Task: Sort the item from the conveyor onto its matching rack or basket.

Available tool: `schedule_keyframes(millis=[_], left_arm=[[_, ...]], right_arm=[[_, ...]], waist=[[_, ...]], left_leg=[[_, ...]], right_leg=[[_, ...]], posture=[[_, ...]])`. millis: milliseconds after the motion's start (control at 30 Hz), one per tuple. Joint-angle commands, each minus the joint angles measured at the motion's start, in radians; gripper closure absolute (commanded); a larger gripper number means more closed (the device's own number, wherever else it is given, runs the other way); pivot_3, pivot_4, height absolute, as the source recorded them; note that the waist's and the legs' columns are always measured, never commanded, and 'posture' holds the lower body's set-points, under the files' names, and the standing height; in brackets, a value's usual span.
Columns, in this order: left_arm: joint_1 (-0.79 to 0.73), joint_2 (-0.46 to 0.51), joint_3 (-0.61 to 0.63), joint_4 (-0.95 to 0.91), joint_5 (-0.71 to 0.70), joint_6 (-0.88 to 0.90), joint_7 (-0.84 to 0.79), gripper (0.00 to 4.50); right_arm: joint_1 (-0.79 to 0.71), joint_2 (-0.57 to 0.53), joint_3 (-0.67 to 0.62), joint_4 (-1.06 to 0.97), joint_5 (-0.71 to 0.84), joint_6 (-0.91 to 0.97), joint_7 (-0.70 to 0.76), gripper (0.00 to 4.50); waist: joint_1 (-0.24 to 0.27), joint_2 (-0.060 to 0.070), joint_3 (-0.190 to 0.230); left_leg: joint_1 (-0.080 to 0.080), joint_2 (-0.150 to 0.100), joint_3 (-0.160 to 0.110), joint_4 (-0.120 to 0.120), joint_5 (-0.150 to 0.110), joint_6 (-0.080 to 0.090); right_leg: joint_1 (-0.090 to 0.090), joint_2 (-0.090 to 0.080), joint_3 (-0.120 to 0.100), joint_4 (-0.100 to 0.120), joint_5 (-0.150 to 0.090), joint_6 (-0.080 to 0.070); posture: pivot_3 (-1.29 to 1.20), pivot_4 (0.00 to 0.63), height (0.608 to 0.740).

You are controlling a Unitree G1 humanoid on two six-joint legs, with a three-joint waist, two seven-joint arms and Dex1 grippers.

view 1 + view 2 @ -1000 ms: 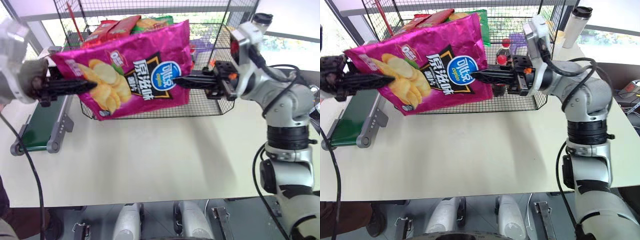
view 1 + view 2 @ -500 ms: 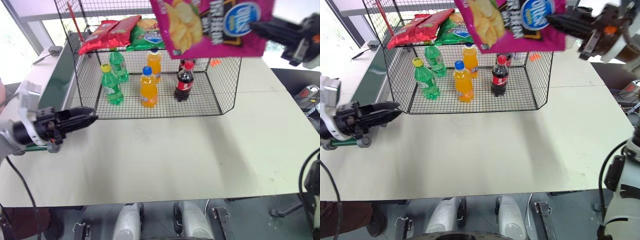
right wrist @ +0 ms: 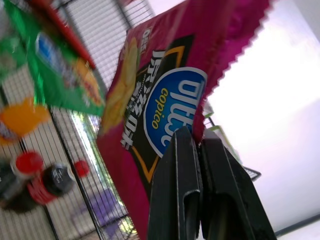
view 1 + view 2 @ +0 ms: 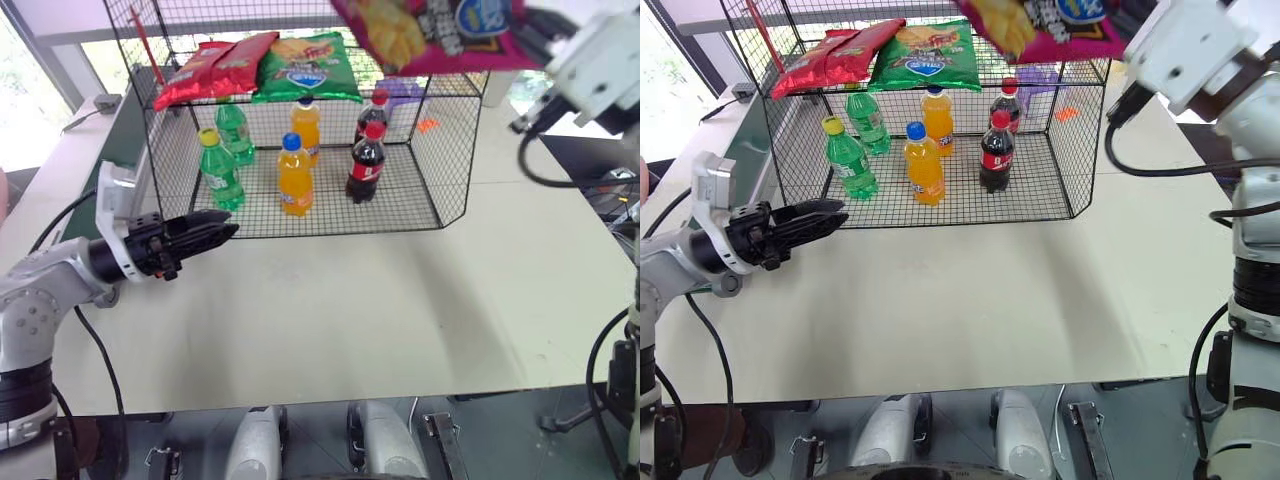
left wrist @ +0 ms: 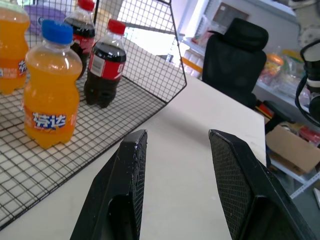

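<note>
My cage rack (image 4: 440, 190) holds crisp bags (image 4: 255, 65) on its shelf and bottles (image 4: 293, 175) on its floor. At one o'clock the right end effector (image 3: 194, 145) pinches the pink bag (image 3: 165, 100), cut off by the frame's top; the left end effector (image 4: 212, 233) hangs part-open, empty.

head eyes: down over rack (image 4: 300, 130) | wrists: close, along fingers

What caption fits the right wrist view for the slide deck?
Right gripper shut on the magenta crisp bag, held aloft beside the green crisp bag and wire rack.
</note>
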Motion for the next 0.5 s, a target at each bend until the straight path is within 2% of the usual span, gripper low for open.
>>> schedule_keyframes(millis=[33, 100, 167, 367, 500], left_arm=[[0.017, -0.010, 0.028, -0.041, -0.035, -0.004, 0.027, 2.48], [0.039, -0.016, 0.039, -0.068, -0.052, -0.002, 0.047, 2.48], [0.059, -0.023, 0.056, -0.090, -0.074, 0.000, 0.072, 2.48], [0.095, -0.034, 0.064, -0.102, -0.091, -0.014, 0.109, 2.48], [0.095, -0.042, 0.051, -0.098, -0.085, -0.026, 0.120, 2.48]], right_arm=[[-0.025, -0.024, 0.103, 0.114, -0.264, -0.172, -0.139, 4.50], [-0.045, -0.045, 0.158, 0.171, -0.418, -0.245, -0.241, 4.50], [-0.054, -0.050, 0.177, 0.193, -0.465, -0.300, -0.285, 4.50], [-0.053, 0.000, 0.196, 0.219, -0.468, -0.338, -0.312, 4.50], [-0.107, 0.033, 0.102, 0.251, -0.375, -0.254, -0.350, 4.50]], waist=[[-0.001, 0.000, 0.000], [-0.002, 0.000, 0.000], [-0.002, 0.000, 0.000], [-0.006, 0.000, 0.000], [-0.003, 0.000, 0.000]], left_leg=[[0.000, 0.000, 0.000, 0.000, 0.000, 0.000], [0.001, 0.000, 0.001, 0.000, 0.000, 0.000], [0.001, 0.000, 0.001, 0.000, 0.000, -0.001], [0.003, 0.000, 0.002, -0.001, 0.000, -0.001], [0.004, 0.000, 0.002, -0.001, 0.001, -0.001]], right_leg=[[0.000, 0.000, 0.000, 0.000, 0.000, 0.000], [0.000, 0.000, 0.001, 0.000, 0.000, 0.000], [0.000, 0.000, 0.002, 0.000, -0.001, -0.002], [0.000, 0.001, 0.004, 0.000, 0.000, 0.000], [0.002, 0.000, 0.004, 0.000, -0.001, -0.002]], posture=[[0.00, 0.150, 0.740], [0.00, 0.150, 0.740], [0.00, 0.150, 0.740], [0.00, 0.150, 0.740], [0.00, 0.150, 0.740]])
